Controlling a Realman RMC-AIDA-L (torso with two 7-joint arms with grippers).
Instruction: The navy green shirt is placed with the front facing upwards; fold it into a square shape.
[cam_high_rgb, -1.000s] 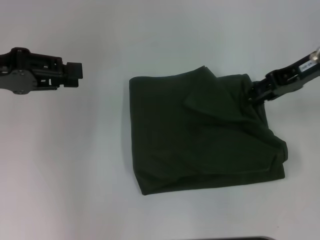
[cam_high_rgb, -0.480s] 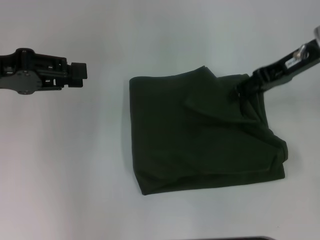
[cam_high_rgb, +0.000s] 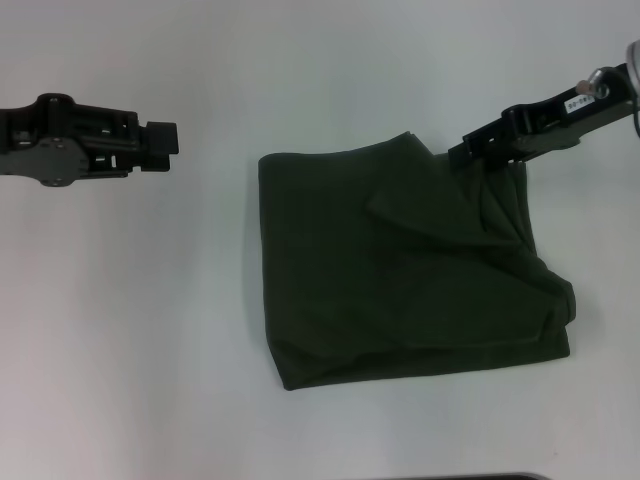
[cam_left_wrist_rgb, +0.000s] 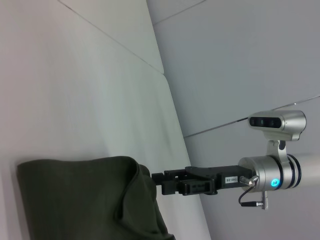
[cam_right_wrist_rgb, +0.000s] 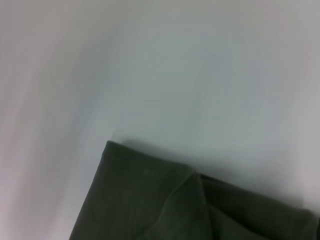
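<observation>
Left gripper (cam_high_rgb: 165, 146): hangs over bare table (cam_high_rgb: 130, 330), well apart from the cloth, tip pointing toward it. Fingers are part open; nothing between them.

Navy green shirt (cam_high_rgb: 400, 270): lies on the table to the right of the left gripper's tip, already folded into a rough, uneven square. No lettering shows on the upper face. A loose flap runs diagonally across the top half; ridged folds bunch along the edge nearest the right gripper; the near right corner bulges out past the rest.

Right gripper (cam_high_rgb: 462, 154): tip sits at the shirt's far right corner, just above or touching the cloth there; cannot tell which. Left wrist view shows the same tip (cam_left_wrist_rgb: 159, 181) at the raised fold of the shirt (cam_left_wrist_rgb: 80, 200). Cannot tell whether these fingers are apart or together.

Right wrist view: only a corner of the shirt (cam_right_wrist_rgb: 150, 205) on the table (cam_right_wrist_rgb: 160, 65); no fingers visible.
</observation>
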